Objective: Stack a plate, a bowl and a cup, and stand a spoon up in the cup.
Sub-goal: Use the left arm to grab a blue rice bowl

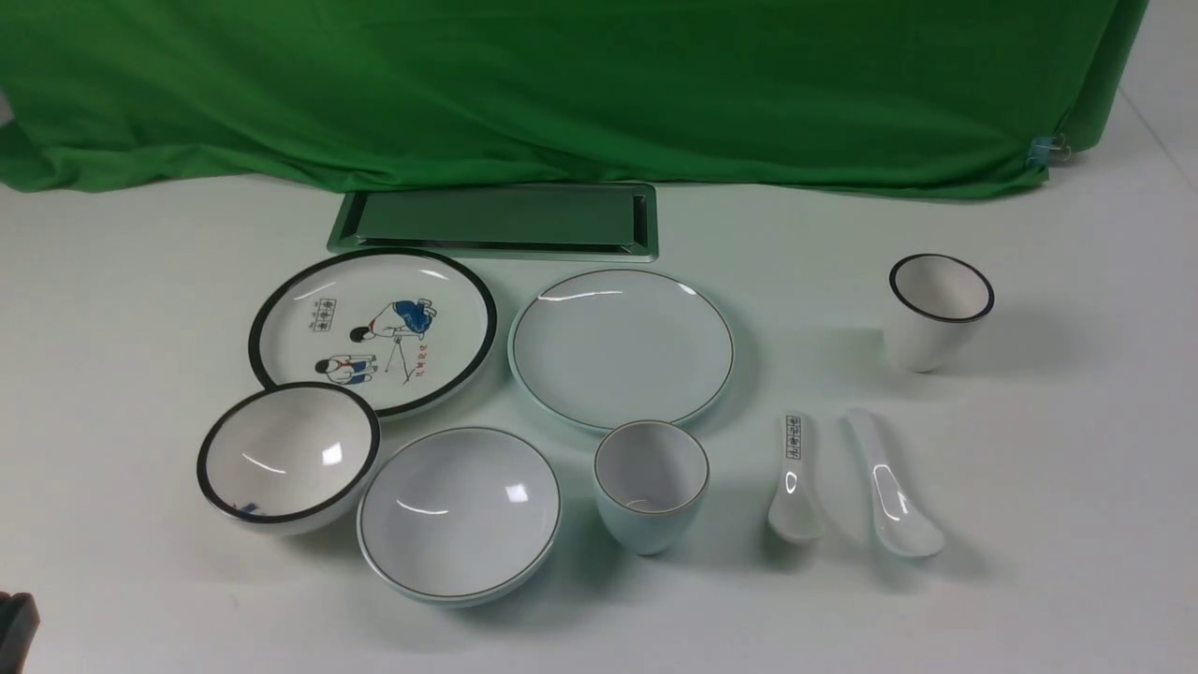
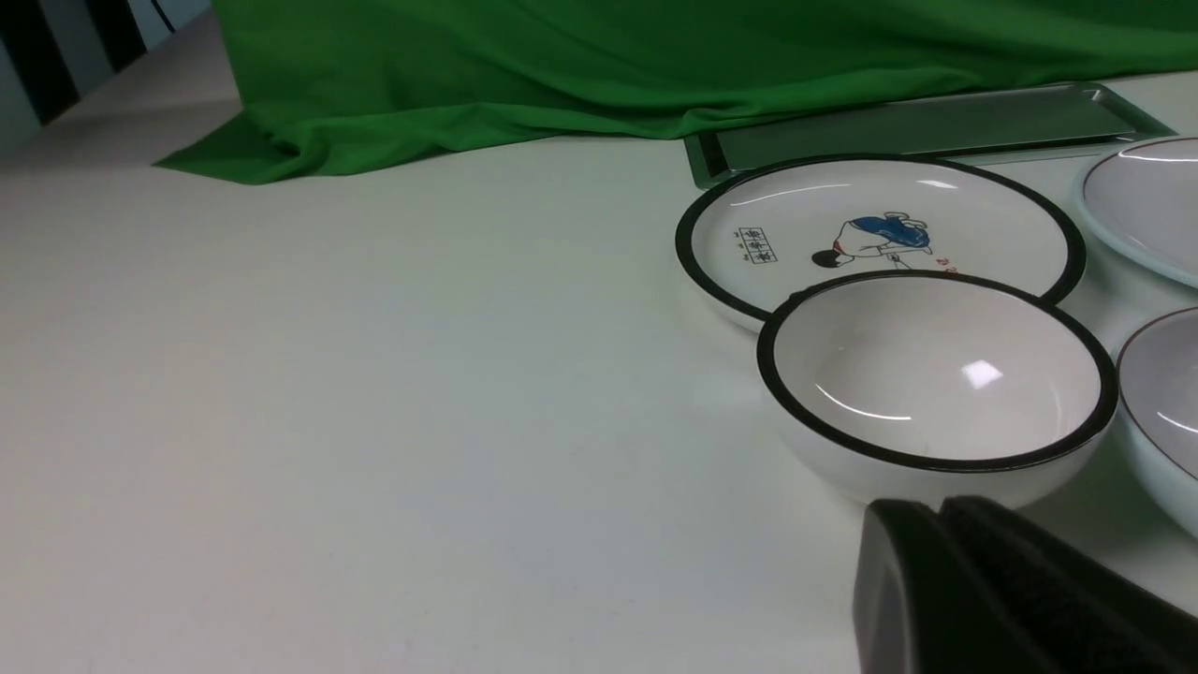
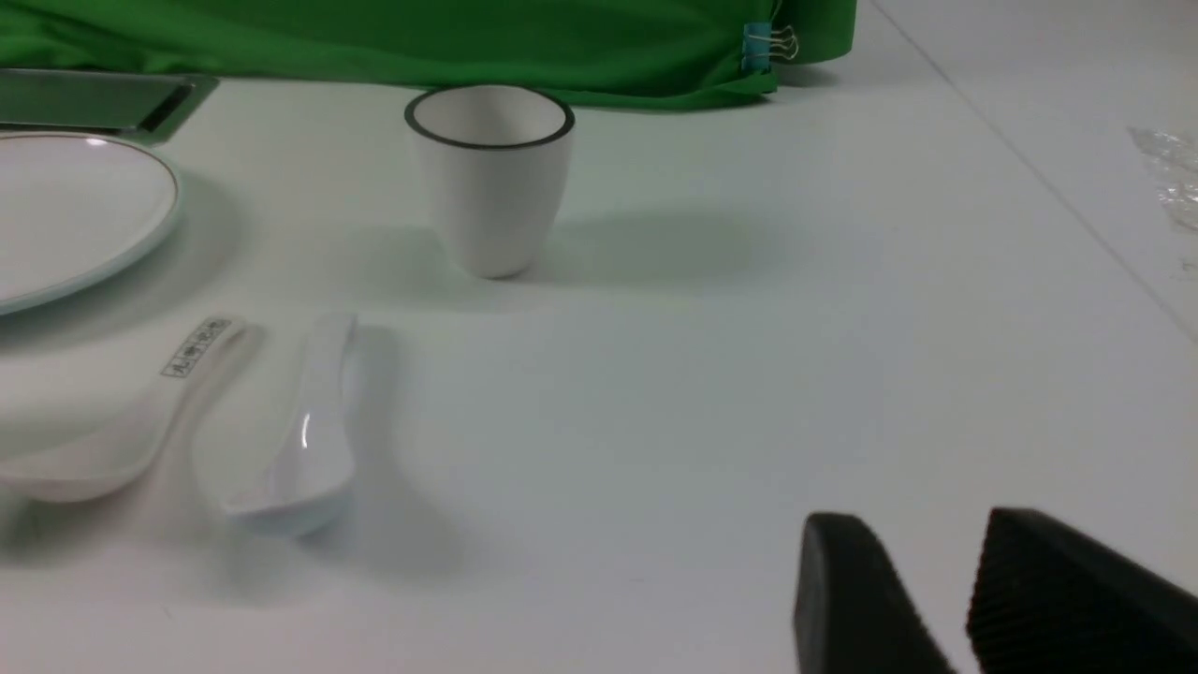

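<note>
Pale blue-white plate [image 1: 621,346], bowl [image 1: 459,510] and cup [image 1: 650,482] sit unstacked since we hold the left gripper [image 2: 936,513] clenched, right gripper [image 3: 922,538] parted, both empty.

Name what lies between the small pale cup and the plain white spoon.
The printed-handle spoon lies between the cup and the plain spoon, touching neither; the front view shows it.

Two each: plates [image 1: 621,346] [image 1: 372,329], bowls [image 1: 459,510] [image 1: 287,456], cups [image 1: 650,482] [image 1: 939,309], spoons [image 1: 894,491] [image 1: 794,477]
</note>
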Tool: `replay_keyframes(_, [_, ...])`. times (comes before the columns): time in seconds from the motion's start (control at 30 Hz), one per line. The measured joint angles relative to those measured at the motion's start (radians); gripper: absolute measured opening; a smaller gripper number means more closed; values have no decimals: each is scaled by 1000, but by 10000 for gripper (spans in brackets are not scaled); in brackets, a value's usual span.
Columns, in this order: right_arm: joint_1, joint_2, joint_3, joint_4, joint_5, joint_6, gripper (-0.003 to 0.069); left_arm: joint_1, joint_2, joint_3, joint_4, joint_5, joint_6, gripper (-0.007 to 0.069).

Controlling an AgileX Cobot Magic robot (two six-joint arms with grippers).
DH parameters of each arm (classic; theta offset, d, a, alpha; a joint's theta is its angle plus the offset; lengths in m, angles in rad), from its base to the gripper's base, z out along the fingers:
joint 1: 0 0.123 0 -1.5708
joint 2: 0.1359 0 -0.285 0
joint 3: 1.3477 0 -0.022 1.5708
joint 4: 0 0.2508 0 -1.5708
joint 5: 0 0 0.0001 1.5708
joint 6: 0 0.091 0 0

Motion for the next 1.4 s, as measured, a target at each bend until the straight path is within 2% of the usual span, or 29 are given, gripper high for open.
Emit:
replay_keyframes(0.3, [0, 0, 0, 0, 0, 1, 242, 0, 0, 0, -7, -8, -2, -29])
replay_keyframes(0.33, [0, 0, 0, 7, 0, 9, 242, 0, 0, 0, -41, -21, -29, -29])
replay_keyframes(0.4, [0, 0, 0, 50, 0, 73, 242, 0, 0, 0, -201, -57, -170, -29])
replay_keyframes(0.43, [0, 0, 0, 79, 0, 120, 242, 0, 0, 0, -334, -69, -270, -29])
replay_keyframes(0.5, [0, 0, 0, 189, 0, 326, 242, 0, 0, 0, -609, -76, -450, -29])
replay_keyframes(0.53, [0, 0, 0, 200, 0, 350, 242, 0, 0, 0, -628, -76, -465, -29])
replay_keyframes(0.57, [0, 0, 0, 271, -1, 523, 242, 0, 0, 0, -712, -81, -527, -29])
replay_keyframes(0.6, [0, 0, 0, 286, -1, 572, 242, 0, 0, 0, -729, -84, -547, -29])
replay_keyframes(0.63, [0, 0, 0, 323, -2, 752, 242, 0, 0, 0, -755, -94, -575, -29])
replay_keyframes(0.67, [0, 0, 0, 331, -2, 832, 242, 0, 0, 0, -751, -100, -586, -29])
replay_keyframes(0.77, [0, 0, 0, 311, -1, 917, 242, 0, 0, 0, -740, -133, -603, -29])
replay_keyframes(0.9, [0, 0, 0, 277, -1, 916, 242, 0, 0, 0, -739, -162, -600, -29])
replay_keyframes(1.03, [13, 0, 0, 277, -21, 805, 240, 0, 0, -96, -669, -105, -416, -29])
replay_keyframes(1.1, [35, 0, -7, 277, -32, 681, 225, 0, 4, -197, -580, -20, -335, -29])
replay_keyframes(1.2, [72, 14, -72, 277, -27, 484, 153, 0, 90, -341, -415, 152, -294, -29])
replay_keyframes(1.27, [96, 75, -154, 277, -27, 306, 69, 0, 209, -449, -293, 280, -272, -29])
replay_keyframes(1.3, [99, 83, -154, 277, -27, 290, 62, 0, 222, -472, -282, 306, -269, -29])
replay_keyframes(1.33, [114, 138, -213, 277, -22, 199, 31, 0, 322, -536, -216, 385, -235, -29])
replay_keyframes(1.4, [131, 252, -310, 277, 6, 52, 15, 0, 466, -643, -160, 511, -155, -29])
